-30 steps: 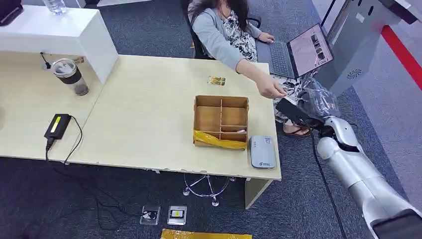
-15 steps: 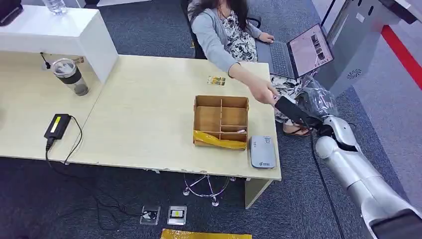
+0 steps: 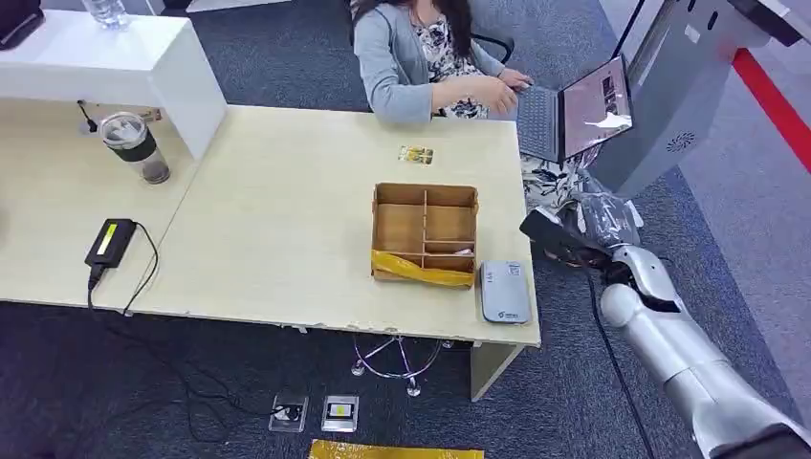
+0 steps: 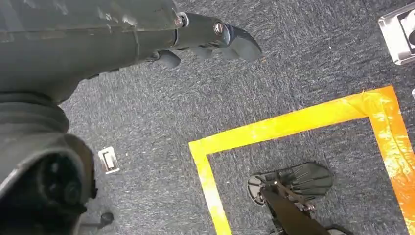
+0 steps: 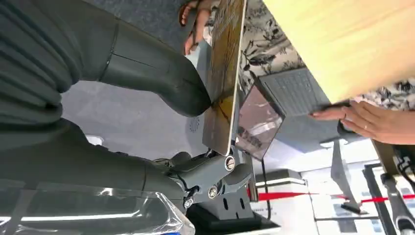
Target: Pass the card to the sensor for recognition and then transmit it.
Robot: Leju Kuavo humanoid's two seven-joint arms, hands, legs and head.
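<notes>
The card (image 5: pixel 222 78), a thin, glossy gold rectangle, is now pinched between my right hand's (image 3: pixel 564 234) thumb and fingers off the table's (image 3: pixel 287 210) 3 o'clock edge; the person (image 3: pixel 421 57) who reached over has gone back to the laptop (image 3: pixel 574 110). So the handover is done, and the flat grey sensor (image 3: pixel 504 291) at the table's 5 o'clock corner comes next. My left hand (image 4: pixel 205 39) hangs free over rough carpet.

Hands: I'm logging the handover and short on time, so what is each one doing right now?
Left hand: hangs over the floor, holding nothing; open or closed cannot be told.
Right hand: holding the card between thumb and fingers.
</notes>
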